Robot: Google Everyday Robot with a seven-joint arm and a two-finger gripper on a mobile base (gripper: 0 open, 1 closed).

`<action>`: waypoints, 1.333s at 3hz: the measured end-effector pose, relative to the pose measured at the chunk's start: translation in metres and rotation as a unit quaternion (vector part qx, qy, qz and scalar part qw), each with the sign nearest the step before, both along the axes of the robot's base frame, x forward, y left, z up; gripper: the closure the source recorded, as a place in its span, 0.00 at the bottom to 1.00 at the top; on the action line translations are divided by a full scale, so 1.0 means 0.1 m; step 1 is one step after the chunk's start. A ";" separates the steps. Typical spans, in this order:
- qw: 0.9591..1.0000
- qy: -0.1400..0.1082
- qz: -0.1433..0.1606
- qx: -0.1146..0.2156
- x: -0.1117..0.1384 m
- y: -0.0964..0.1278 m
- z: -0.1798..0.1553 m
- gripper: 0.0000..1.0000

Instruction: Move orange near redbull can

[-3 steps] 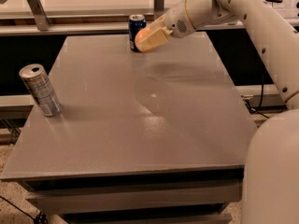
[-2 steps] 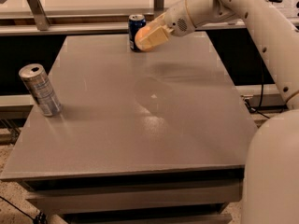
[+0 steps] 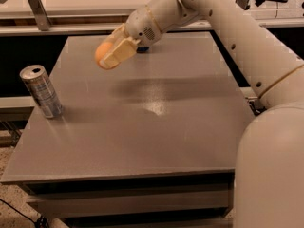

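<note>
Hovering over the far-left part of the grey surface (image 3: 166, 141), the gripper (image 3: 108, 57) has its jaws clamped on the orange (image 3: 99, 51), which is held in the air clear of the surface. The redbull can (image 3: 41, 91) stands upright at the left edge, nearer than the orange and well apart from it. The white arm (image 3: 223, 23) reaches in from the right.

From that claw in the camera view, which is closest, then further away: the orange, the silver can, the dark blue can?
1. The orange: held in the gripper, above the far part of the table.
2. The dark blue can: just behind the gripper, mostly hidden.
3. The redbull can: upright near the table's left edge.
</note>
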State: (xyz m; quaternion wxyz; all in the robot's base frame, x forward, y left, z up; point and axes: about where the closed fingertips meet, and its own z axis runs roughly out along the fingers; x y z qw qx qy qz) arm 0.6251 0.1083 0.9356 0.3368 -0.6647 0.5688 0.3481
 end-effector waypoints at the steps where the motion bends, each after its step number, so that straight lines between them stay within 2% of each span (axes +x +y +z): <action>1: 0.996 0.003 0.084 -0.007 -0.44 0.46 -0.08 1.00; 2: 0.992 0.007 0.128 -0.017 -0.69 0.70 -0.22 1.00; 3: 0.989 0.009 0.146 -0.026 -0.79 0.82 -0.36 0.81; 4: 0.988 0.010 0.153 -0.034 -0.84 0.87 -0.48 0.58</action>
